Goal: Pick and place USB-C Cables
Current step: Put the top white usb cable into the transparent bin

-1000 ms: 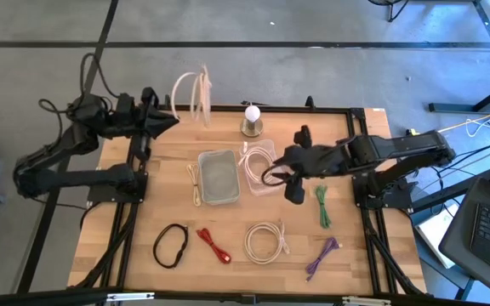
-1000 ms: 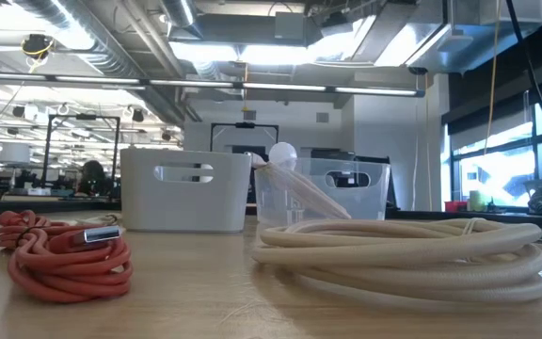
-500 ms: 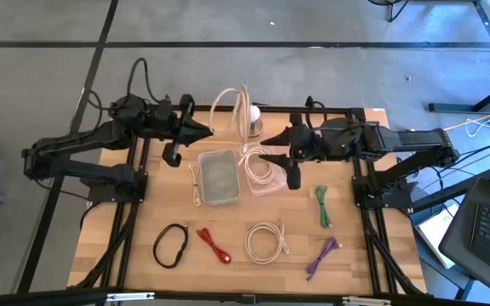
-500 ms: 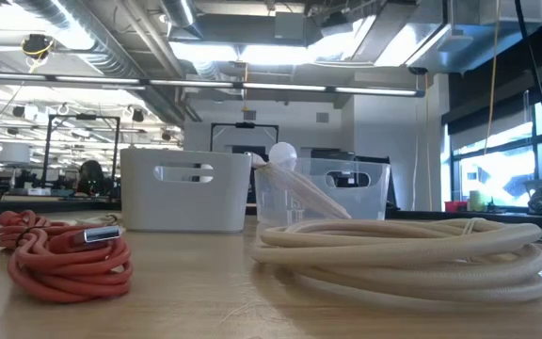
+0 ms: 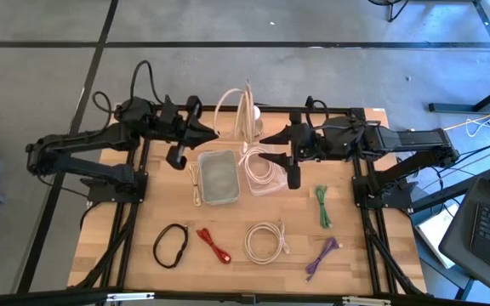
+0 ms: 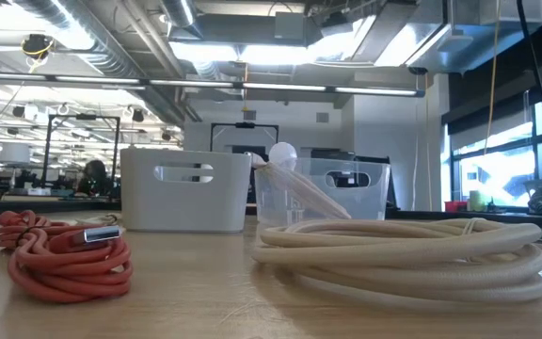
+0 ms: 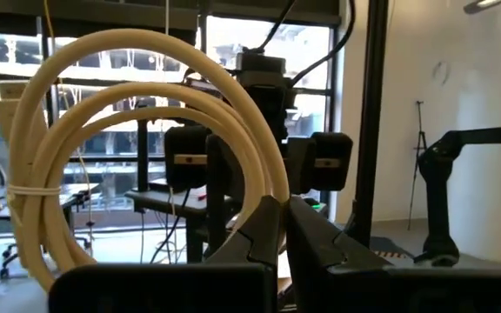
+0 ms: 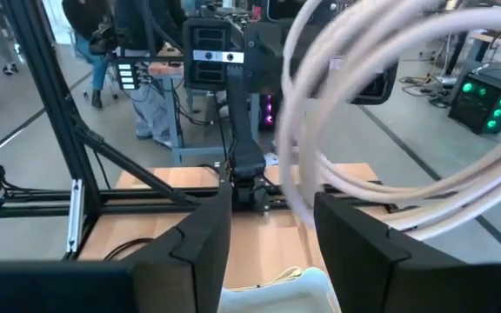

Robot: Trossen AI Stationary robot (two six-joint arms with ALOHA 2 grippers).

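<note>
The cream-white coiled USB-C cable (image 5: 235, 112) hangs above the table's (image 5: 364, 255) far edge, clamped in the left pincer (image 5: 213, 133), facing the right pincer (image 5: 256, 146) with fingers apart, so let the right pincer close on it before the left releases.

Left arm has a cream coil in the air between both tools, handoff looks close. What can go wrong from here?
1. The left tool pinches only one edge of the cream coil, so the loops may slip or sag.
2. The right tool, fingers apart, sits very close; the two tools might collide.
3. A dropped coil could miss the grey bin and the clear bin and hit the white ball behind it.
</note>
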